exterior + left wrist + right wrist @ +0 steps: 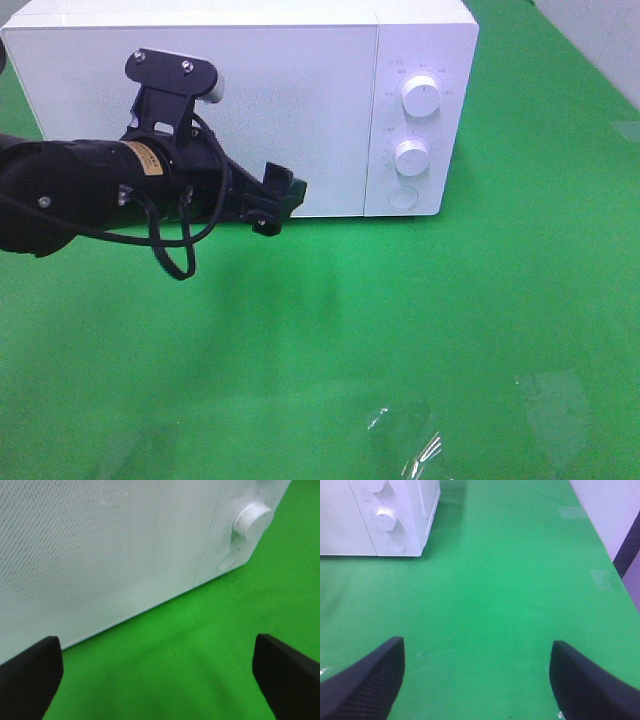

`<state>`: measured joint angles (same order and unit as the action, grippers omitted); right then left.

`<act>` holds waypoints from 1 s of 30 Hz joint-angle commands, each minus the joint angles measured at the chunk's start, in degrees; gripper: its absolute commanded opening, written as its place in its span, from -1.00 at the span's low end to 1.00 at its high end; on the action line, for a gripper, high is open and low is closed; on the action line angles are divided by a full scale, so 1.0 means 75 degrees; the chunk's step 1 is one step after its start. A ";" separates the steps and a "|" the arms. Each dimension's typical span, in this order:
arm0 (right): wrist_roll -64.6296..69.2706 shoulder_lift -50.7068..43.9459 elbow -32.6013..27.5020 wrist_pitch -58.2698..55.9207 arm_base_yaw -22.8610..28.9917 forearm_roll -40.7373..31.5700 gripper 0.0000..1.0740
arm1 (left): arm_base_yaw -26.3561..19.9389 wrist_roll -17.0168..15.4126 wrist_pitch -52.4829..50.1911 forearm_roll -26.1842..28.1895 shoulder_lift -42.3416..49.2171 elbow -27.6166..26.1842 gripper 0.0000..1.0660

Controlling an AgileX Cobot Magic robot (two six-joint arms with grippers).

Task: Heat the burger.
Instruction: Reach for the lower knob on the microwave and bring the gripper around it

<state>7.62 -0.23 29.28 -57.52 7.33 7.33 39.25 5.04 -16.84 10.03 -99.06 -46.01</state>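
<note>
The burger is out of view in all three views. A white microwave (250, 100) stands at the back of the green table with its door shut. Its two knobs (420, 97) and round button are on the right panel. My left gripper (283, 198) hovers just in front of the lower part of the door. In the left wrist view the left gripper (157, 680) is open with nothing between its fingers, facing the microwave (100, 555). My right gripper (477, 680) is open and empty over bare green cloth, well away from the microwave (395, 510).
Crumpled clear plastic film (410, 440) lies near the table's front edge. A pale wall (610, 505) borders the table on the right side. Green cloth (480, 320) covers the table.
</note>
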 commanded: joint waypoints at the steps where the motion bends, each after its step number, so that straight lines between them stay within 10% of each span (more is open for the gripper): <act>1: -0.0061 -0.0199 -0.0015 0.0008 -0.0053 0.0008 0.42 | 0.0031 -0.0038 0.0581 0.0000 0.0435 0.0199 0.85; 12: -0.0061 -0.0199 -0.0015 0.0008 -0.0053 0.0008 0.42 | -0.0504 -0.0229 0.4446 0.0023 0.2139 0.0275 0.84; 21: -0.0061 -0.0199 -0.0015 0.0008 -0.0053 0.0008 0.42 | -0.3209 -0.0672 0.8541 -0.0206 0.3850 -0.0046 0.83; 30: -0.0061 -0.0199 -0.0015 0.0008 -0.0053 0.0008 0.42 | -0.4431 -0.0672 1.0023 -0.0733 0.5439 -0.0168 0.83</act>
<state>7.62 -0.23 29.28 -57.52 7.33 7.33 7.79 0.00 54.60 5.44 -62.51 -47.04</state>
